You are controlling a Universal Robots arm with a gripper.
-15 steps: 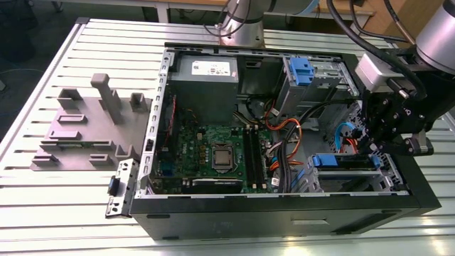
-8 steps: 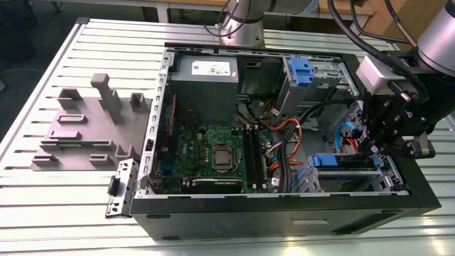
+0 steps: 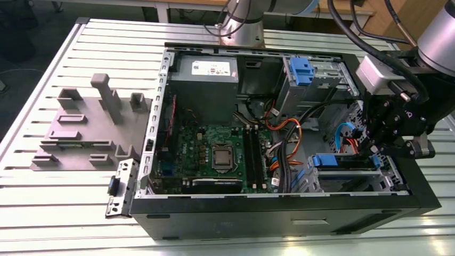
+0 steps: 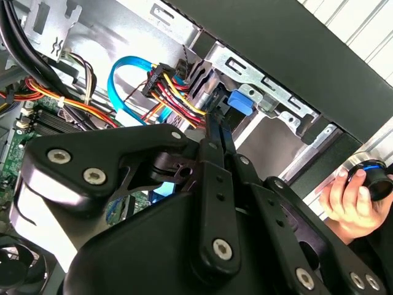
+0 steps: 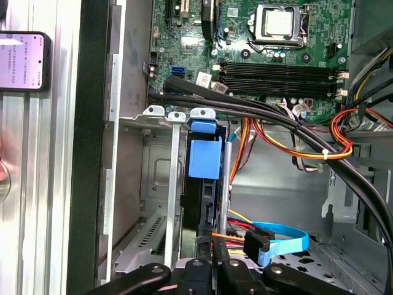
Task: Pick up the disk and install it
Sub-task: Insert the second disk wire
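Currently the pincer (image 4: 213, 120) is pinched narrow and, as far as I can judge, clamped on the near end of the disk (image 5: 199, 203). The disk stands on edge in the grey drive bay (image 3: 352, 173), partway down the slot by the look of it.

In the exterior view the bay is at 4 o'clock from the motherboard (image 3: 213, 154), in the corner of the open case (image 3: 284, 213) on the bench (image 3: 42, 213).

Doing this step well:
- Keep the disk parallel to the bay rails. Any tilt will jam the carrier.
- Push straight along the slot axis, slowly, with no side load.
- Watch the blue data cable (image 5: 288, 236) and the red/yellow power leads (image 4: 178, 101). They sit just beside the pincer and could snag or get trapped behind the disk.
- Seating probably needs the carrier flush. I can't tell the remaining depth.

How the disk looks: seen edge-on it is a thin dark slab. The blue plastic carrier tab (image 5: 204, 157) is at its far end, and the label face isn't visible.

A person's hand (image 4: 353, 196) is outside the case, well apart from the bay.
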